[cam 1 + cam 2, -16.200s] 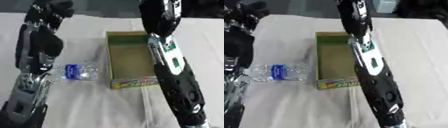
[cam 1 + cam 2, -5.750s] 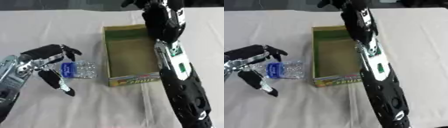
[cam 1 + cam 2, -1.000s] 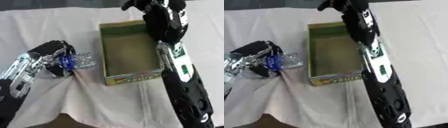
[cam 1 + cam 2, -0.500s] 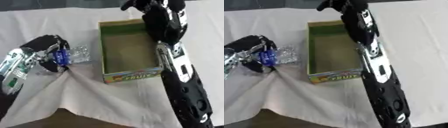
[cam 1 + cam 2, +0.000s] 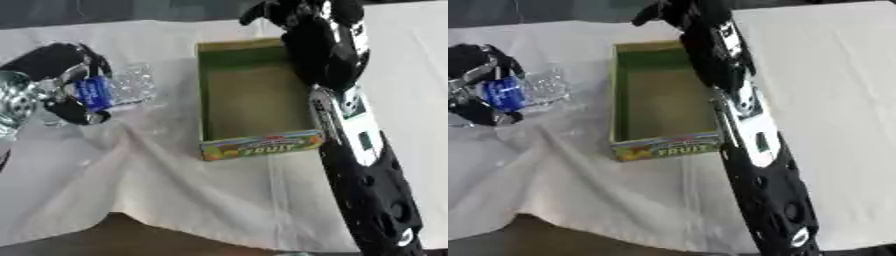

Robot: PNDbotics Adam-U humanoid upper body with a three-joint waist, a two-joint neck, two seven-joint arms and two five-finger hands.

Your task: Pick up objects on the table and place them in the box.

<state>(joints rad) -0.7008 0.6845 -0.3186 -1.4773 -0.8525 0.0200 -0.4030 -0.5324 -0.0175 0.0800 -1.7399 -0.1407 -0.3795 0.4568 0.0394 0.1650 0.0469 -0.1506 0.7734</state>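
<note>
Where the white cloth (image 5: 219, 190) bunches into folds at the left, a clear plastic bottle (image 5: 122, 90) with a blue label is held on its side in the left hand (image 5: 66, 80). Fingers of that hand are curled around the label end; the bottle's other end points toward the box (image 5: 255, 145). The bottle is lifted clear of the cloth. Box: open cardboard, green inner walls, a front panel reading "FRUIT", just right of the bottle and apart from it. Nothing shows inside it. Right arm runs from the lower right along the box's right wall. Right hand (image 5: 293, 10) sits past the far right corner, fingers open, holding nothing visible. Cloth covers the surface; a dark edge (image 5: 131, 235) shows bare at the near side.
</note>
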